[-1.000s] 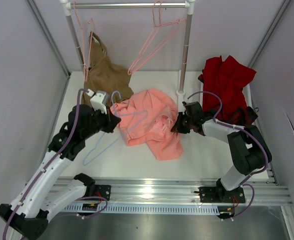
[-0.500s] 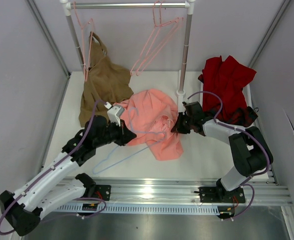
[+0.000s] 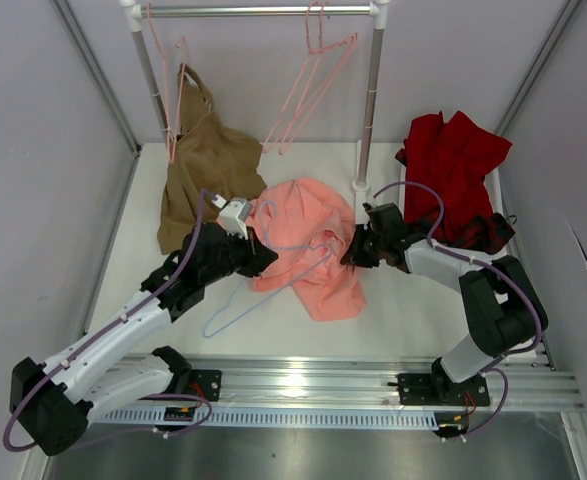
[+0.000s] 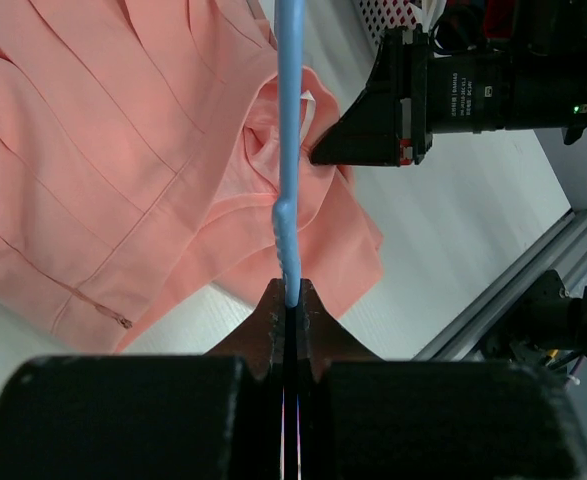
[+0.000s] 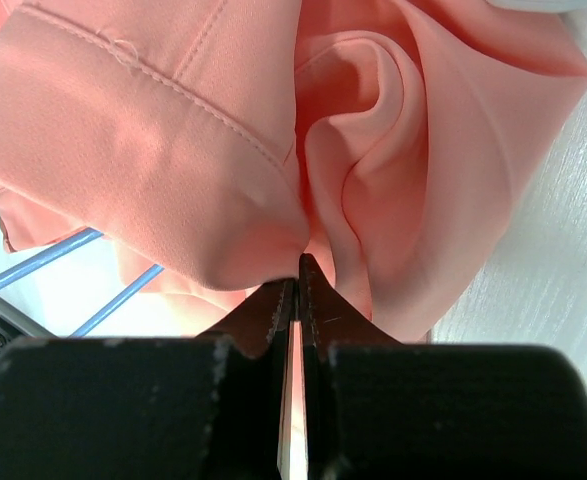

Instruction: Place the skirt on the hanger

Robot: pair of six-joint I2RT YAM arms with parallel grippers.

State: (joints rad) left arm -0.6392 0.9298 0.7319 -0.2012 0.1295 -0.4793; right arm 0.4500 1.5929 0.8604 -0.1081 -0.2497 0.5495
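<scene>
The salmon-pink skirt (image 3: pixel 308 240) lies crumpled in the middle of the table. The thin light blue hanger (image 3: pixel 213 328) rests partly over its left side, one corner sticking out onto the bare table. My left gripper (image 3: pixel 270 262) is shut on the hanger wire (image 4: pixel 291 120), which runs straight out from the jaws over the skirt (image 4: pixel 123 180) toward the right gripper (image 4: pixel 373 110). My right gripper (image 3: pixel 351 252) is shut on a fold at the skirt's right edge (image 5: pixel 173 150), lifting it slightly. Blue hanger wire (image 5: pixel 33 262) shows under that fabric.
A tan-brown garment (image 3: pixel 208 165) lies at the back left beside the rack. A dark red garment (image 3: pixel 453 160) is heaped at the back right. Pink wire hangers (image 3: pixel 308 90) hang from the rail, whose right post (image 3: pixel 366 120) stands just behind the skirt.
My left arm has swung right, carrying the hanger across the skirt toward the right gripper. The right gripper has kept its hold and place.
</scene>
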